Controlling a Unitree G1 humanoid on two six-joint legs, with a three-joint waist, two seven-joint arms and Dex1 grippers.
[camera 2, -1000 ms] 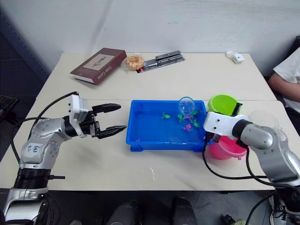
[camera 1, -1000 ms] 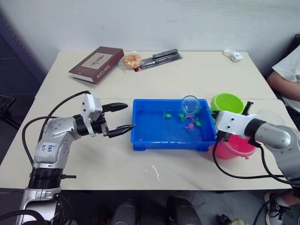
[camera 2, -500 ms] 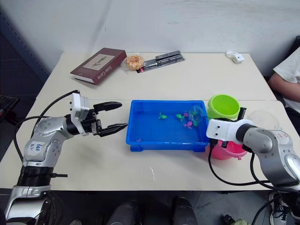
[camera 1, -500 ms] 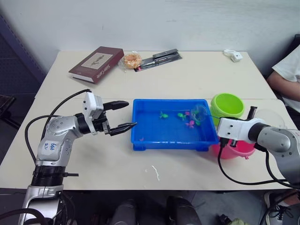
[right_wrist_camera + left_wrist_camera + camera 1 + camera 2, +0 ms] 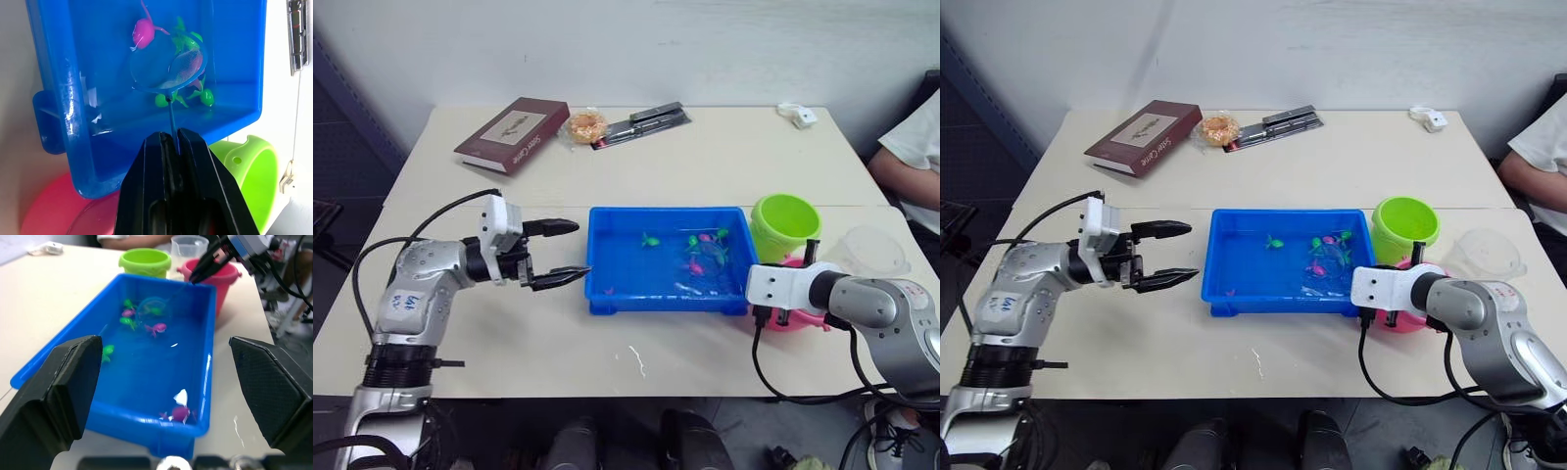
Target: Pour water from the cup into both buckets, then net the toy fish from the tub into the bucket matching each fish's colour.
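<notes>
While right gripper [image 5: 172, 142] clamps the net [image 5: 171, 66] stick, hoop sits low in the tub [image 5: 617, 294] among toy fish [image 5: 145, 30].
Best scoop one colour only, lift level, then carry to pink bucket [image 5: 215, 276] or green bucket [image 5: 786, 223]; left gripper [image 5: 566, 253] idles, fingers apart, just beside tub.

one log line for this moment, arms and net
left end effector: open, beside tub | right end effector: shut on net handle | net: hoop down in tub among toy fish
</notes>
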